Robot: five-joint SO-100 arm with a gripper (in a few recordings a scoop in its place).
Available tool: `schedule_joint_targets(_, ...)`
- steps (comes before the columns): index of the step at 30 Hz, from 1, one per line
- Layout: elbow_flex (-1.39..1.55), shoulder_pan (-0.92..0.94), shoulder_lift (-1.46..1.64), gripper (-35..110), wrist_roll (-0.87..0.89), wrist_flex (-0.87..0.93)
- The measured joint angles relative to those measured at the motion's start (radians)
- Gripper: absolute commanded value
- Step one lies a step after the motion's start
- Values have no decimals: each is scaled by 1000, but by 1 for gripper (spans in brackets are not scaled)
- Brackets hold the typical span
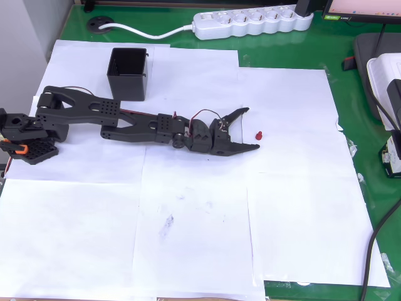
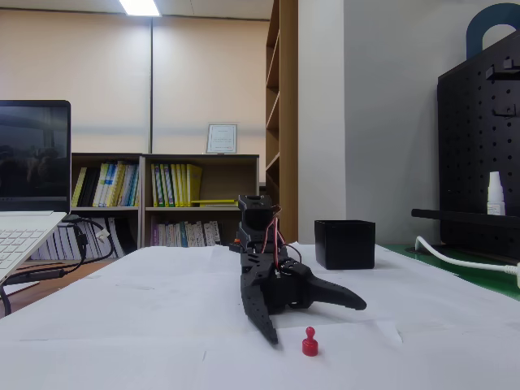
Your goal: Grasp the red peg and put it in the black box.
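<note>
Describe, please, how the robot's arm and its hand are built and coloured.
The arm is matte black plastic throughout, with flat links dotted by grids of small holes. Thin red and dark wires loop along its joints toward the hand, which has two tapered, pointed black fingers. An orange piece shows at the base end in the overhead view.

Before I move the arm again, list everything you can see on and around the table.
Tiny dark-red peg: one, upright on white paper, just beyond the open jaws.
Small square open-topped black plastic box: one, far edge of the paper, apart from the arm.
White paper sheets: several, covering the green tabletop.
White power strip: one, on the green top.
White laptop: one, at the left edge of the fixed view.
Bookshelves: behind the table.
Black gripper: one, low over the paper, jaws open toward the peg.
</note>
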Motion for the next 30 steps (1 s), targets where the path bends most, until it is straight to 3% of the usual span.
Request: schedule_joint_targets(30,2,-67,-5,46,-12,23)
